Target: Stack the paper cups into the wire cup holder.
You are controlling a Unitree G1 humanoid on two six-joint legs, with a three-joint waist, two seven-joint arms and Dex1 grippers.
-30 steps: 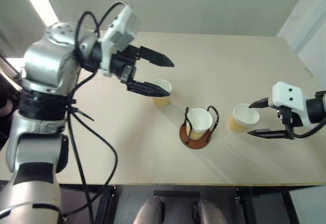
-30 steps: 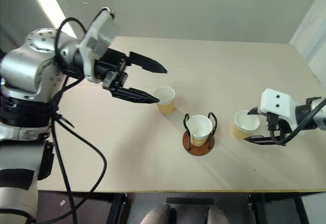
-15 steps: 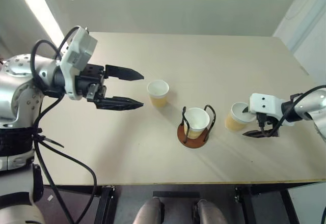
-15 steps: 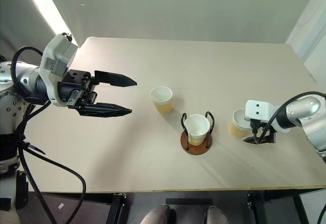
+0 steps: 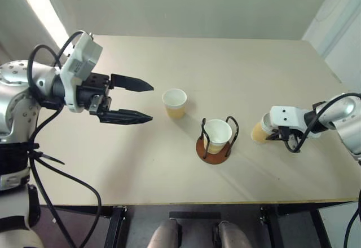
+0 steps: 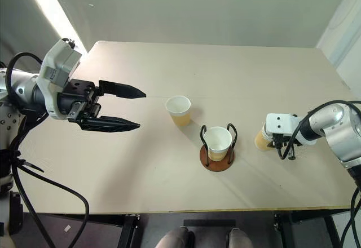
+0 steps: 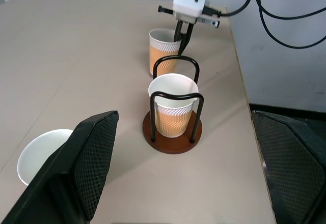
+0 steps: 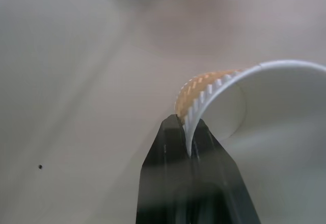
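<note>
One paper cup [image 5: 217,134] sits in the wire cup holder [image 5: 214,149] at mid-table [image 5: 237,67]. I see a second cup [image 5: 175,102] standing loose just behind and left of it. My right gripper [image 8: 189,132] is pinched on the wall of the third cup [image 5: 260,131], right of the holder. My left gripper [image 5: 144,101] hangs above the table's left side, fingers spread, nothing held.

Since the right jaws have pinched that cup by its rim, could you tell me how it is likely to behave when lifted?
The cup looks empty and thin-walled, so probably very light. The right gripper pinches just one side of the rim, so the wall may flex and the cup may hang tilted. Its ribbed outside probably helps against slipping.
</note>
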